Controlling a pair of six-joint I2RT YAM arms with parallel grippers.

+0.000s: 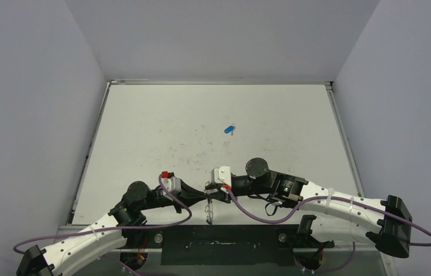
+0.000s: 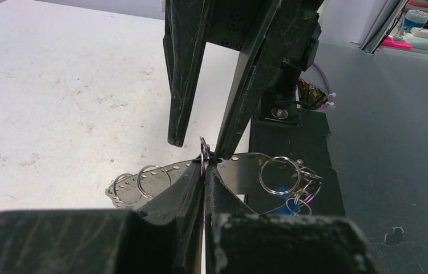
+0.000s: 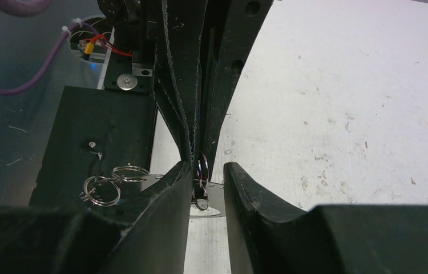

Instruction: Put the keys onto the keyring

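Left gripper [image 2: 205, 164] pinched tight on the keyring [image 2: 154, 178], at the near edge of the bench [image 1: 161, 126]. Right gripper [image 3: 208, 171] part spread, straddling one small loop [image 3: 202, 166], not clamped. Step in hand, probably: steadying the ring and working a loop. One blue key [image 1: 229, 129] loose mid-bench, well apart. Next: fetching it, then threading with fine alignment.

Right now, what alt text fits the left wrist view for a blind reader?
The left end effector is shut on the silver keyring. The right end effector straddles the same spot from above, jaws apart; a blue key shows among the loops.
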